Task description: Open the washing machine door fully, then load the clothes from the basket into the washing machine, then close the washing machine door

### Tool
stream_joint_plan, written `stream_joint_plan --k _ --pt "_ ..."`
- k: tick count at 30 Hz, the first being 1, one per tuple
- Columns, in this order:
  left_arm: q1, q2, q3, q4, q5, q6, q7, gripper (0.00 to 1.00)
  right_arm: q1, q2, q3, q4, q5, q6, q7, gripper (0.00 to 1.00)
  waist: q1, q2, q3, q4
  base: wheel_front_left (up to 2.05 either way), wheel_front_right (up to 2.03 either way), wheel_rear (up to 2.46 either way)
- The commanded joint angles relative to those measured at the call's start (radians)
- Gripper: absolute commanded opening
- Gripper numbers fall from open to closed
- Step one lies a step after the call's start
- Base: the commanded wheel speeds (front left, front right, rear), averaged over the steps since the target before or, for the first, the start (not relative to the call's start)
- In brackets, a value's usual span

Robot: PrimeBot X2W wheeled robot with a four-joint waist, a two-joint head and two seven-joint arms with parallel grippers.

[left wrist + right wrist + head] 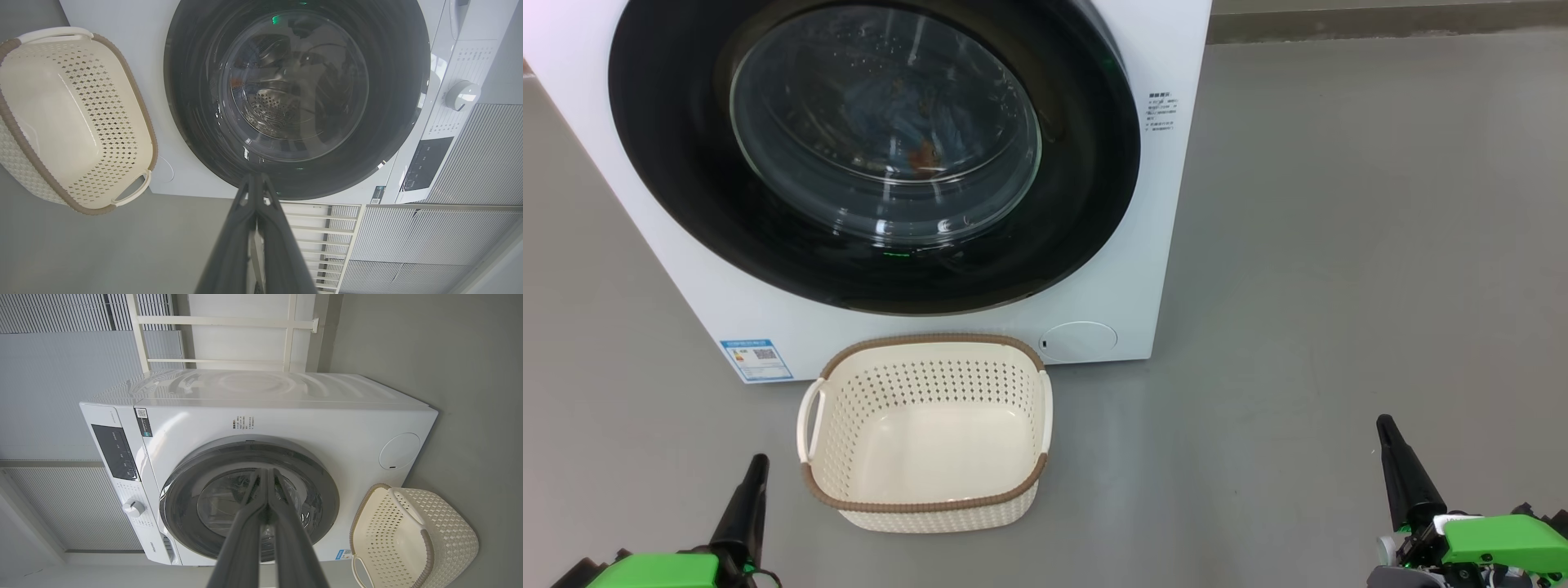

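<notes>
Glossy black washing machine door (670, 163), shut over blue clothes (890, 114): likely rigid, slippery, best pulled at its rim. Empty left gripper (760, 463) and right gripper (1384, 426), fingers pressed together.

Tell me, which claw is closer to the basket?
Left. The left gripper sits just off the near-left corner of the basket; the right gripper is far off to its right.

I see the basket (931, 505) on the floor (1339, 245) just in front of the washing machine (1168, 245), below its shut washing machine door (686, 188), the clothes (907, 122) inside behind the glass, my left gripper (760, 461) near the basket's left and my right gripper (1383, 423) well off to its right.
</notes>
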Motion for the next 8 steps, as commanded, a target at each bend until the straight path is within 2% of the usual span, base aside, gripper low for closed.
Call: stream_joint_plan --k 1,8 --pt "-0.041 0.014 0.035 -0.019 0.012 -0.007 0.003 0.00 -0.040 -0.004 0.023 -0.025 0.004 0.002 0.008 0.00 0.0000 -0.0001 0.000 0.000 0.00 0.00 0.00" --pt "-0.041 0.014 0.036 -0.019 0.013 -0.007 0.004 0.00 -0.040 -0.004 0.023 -0.025 0.004 0.002 0.008 0.00 0.0000 -0.0001 0.000 0.000 0.00 0.00 0.00"
